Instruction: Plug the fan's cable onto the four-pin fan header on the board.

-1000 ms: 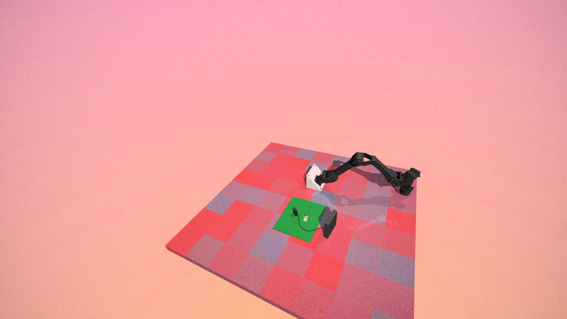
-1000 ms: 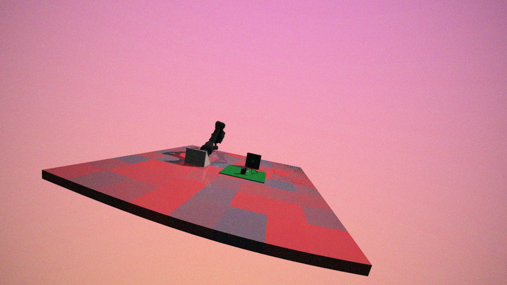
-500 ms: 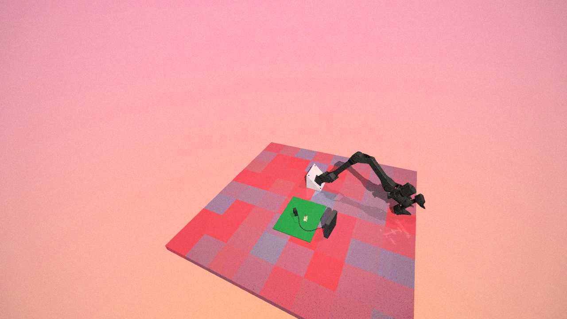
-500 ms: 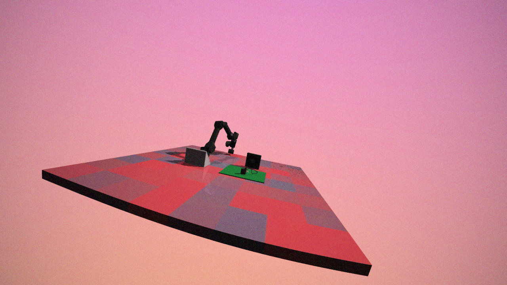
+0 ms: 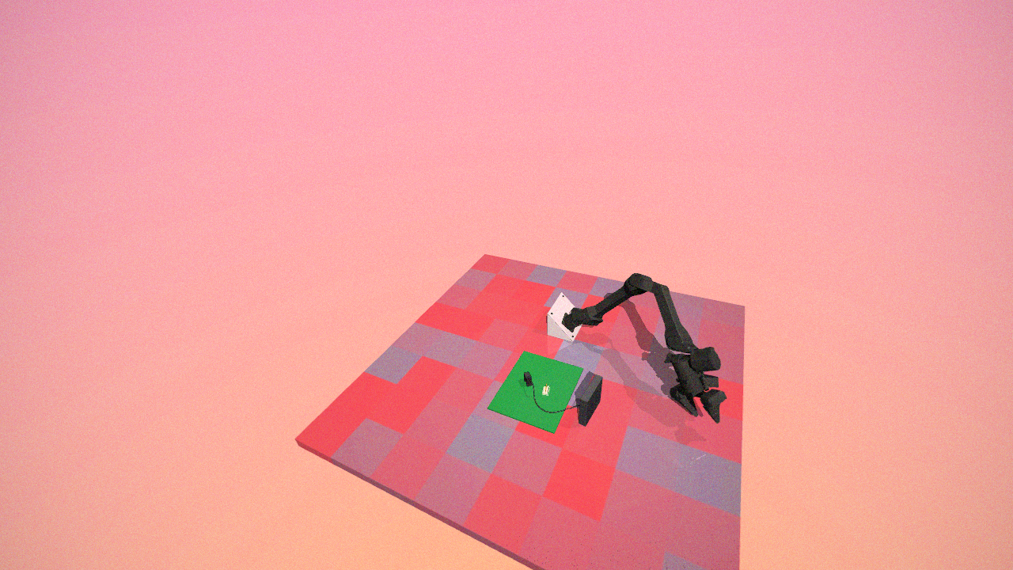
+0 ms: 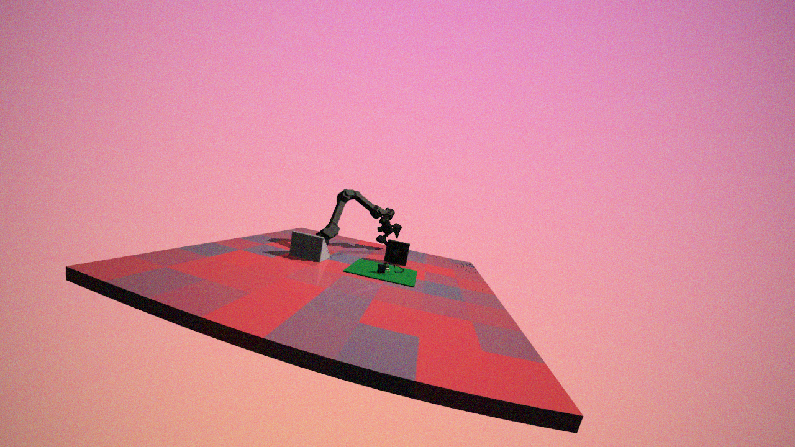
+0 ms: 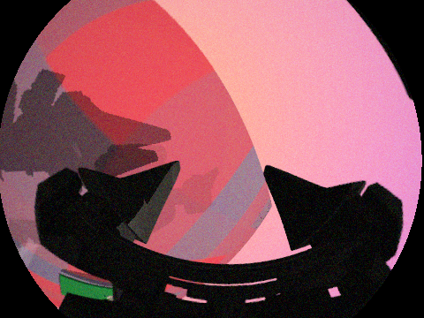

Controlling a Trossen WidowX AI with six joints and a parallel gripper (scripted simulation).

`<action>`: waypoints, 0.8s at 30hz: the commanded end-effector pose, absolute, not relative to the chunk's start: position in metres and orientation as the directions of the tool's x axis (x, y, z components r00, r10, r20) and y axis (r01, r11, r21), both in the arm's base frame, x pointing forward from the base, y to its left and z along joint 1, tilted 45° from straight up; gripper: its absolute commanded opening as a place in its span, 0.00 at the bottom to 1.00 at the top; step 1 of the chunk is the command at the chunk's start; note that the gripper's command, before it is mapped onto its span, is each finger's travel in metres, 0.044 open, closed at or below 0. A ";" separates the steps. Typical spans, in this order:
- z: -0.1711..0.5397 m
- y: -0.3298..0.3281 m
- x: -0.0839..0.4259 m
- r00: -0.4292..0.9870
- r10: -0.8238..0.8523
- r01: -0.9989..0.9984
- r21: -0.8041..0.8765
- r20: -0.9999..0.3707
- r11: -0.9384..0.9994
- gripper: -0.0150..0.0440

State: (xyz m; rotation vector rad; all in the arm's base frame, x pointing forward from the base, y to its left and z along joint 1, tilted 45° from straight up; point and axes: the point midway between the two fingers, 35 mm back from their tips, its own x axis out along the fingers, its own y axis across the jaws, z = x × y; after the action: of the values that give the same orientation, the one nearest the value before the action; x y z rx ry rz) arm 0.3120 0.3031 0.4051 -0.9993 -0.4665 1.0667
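The green board (image 5: 511, 401) (image 6: 401, 279) (image 7: 84, 287) lies flat. The small pale fan header (image 5: 546, 390) (image 6: 387, 268) sits near its middle. The black plug (image 5: 527, 380) (image 6: 381, 268) is upright over the board, beside the header and apart from it; whether it touches the board is too small to tell. A thin dark cable (image 5: 548, 412) curves from it to the upright black fan (image 5: 589, 399) (image 6: 397, 252) at the board's edge. My gripper (image 5: 707, 418) (image 6: 392, 239) (image 7: 222, 168) is open and empty, in the air beyond the fan, away from plug and board.
The arm's white wedge base (image 5: 559, 327) (image 6: 307, 246) stands behind the board. The arm arches from it over the patchwork table (image 5: 488, 442) (image 6: 311, 311). The fan stands between the gripper and the board. The table's edge (image 6: 249, 339) shows at the front in the exterior view.
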 end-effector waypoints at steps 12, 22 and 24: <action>0.303 0.128 0.432 0.666 0.563 -0.661 -0.038 -0.489 0.750 1.00; 0.228 0.015 0.449 0.590 0.426 -0.081 0.474 -0.686 0.877 1.00; 0.213 -0.008 0.448 0.564 0.411 0.072 0.539 -0.716 0.839 1.00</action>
State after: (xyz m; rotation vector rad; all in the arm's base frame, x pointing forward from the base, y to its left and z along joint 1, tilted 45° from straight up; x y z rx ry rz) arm 0.4493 0.0423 0.2451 0.2521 0.8081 0.4089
